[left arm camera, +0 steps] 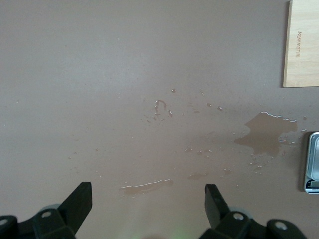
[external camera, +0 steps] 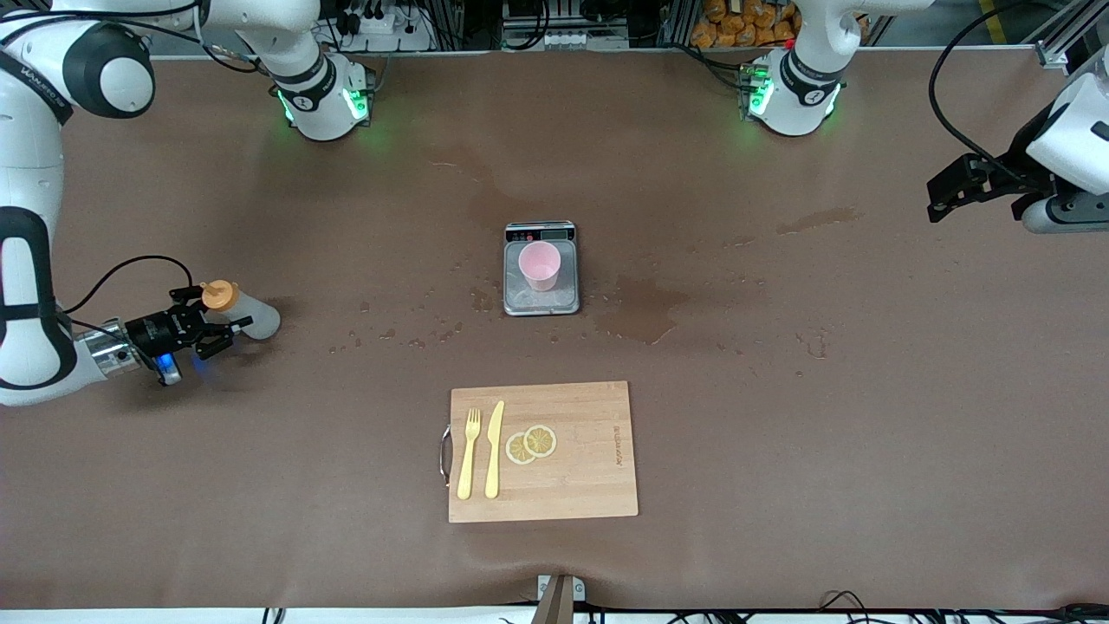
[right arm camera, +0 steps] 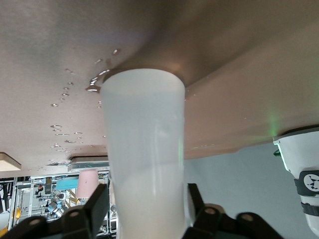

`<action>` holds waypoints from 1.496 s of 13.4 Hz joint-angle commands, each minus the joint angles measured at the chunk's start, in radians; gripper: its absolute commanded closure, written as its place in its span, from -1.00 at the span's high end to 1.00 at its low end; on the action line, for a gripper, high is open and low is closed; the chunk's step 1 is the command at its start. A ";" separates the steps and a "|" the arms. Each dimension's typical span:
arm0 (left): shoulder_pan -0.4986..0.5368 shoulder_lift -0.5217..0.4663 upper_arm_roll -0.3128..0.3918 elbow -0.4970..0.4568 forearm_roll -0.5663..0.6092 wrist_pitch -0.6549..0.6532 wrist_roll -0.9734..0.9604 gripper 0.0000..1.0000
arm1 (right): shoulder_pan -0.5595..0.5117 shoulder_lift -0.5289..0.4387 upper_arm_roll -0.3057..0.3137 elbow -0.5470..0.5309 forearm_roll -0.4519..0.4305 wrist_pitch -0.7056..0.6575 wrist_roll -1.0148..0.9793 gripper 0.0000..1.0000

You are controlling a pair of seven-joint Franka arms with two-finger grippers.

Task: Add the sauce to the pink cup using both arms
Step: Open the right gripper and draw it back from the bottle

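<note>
Our right end effector (external camera: pixel 227 333) has its fingers around the sauce (external camera: pixel 247 310) near the right arm's worktop edge | left end effector (external camera: pixel 944 195) waits open | pink cup (external camera: pixel 540 265) mid-worktop on scale (external camera: pixel 541 299), looks empty | release, back away left

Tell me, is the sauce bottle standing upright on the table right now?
Upright. The sauce bottle stands on the table, orange cap on top, with the right gripper around its body. The left gripper waits open.
</note>
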 commanded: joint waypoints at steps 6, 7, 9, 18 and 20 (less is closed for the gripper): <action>0.005 -0.012 0.000 0.010 -0.014 -0.007 0.013 1.00 | -0.010 -0.053 0.018 0.215 0.007 -0.106 0.102 1.00; 0.005 -0.014 0.000 0.009 -0.015 -0.007 0.013 1.00 | -0.008 -0.077 0.019 0.228 0.007 -0.106 0.102 1.00; 0.005 -0.014 0.000 0.009 -0.015 -0.007 0.013 1.00 | -0.001 -0.111 0.017 0.261 0.005 -0.108 0.104 1.00; 0.008 -0.037 0.005 0.007 -0.010 -0.016 0.015 1.00 | 0.260 -0.411 0.018 0.259 -0.334 -0.125 0.107 1.00; 0.010 -0.037 0.009 0.007 -0.011 -0.019 0.016 1.00 | 0.292 -0.448 0.017 0.251 -0.354 -0.122 0.107 1.00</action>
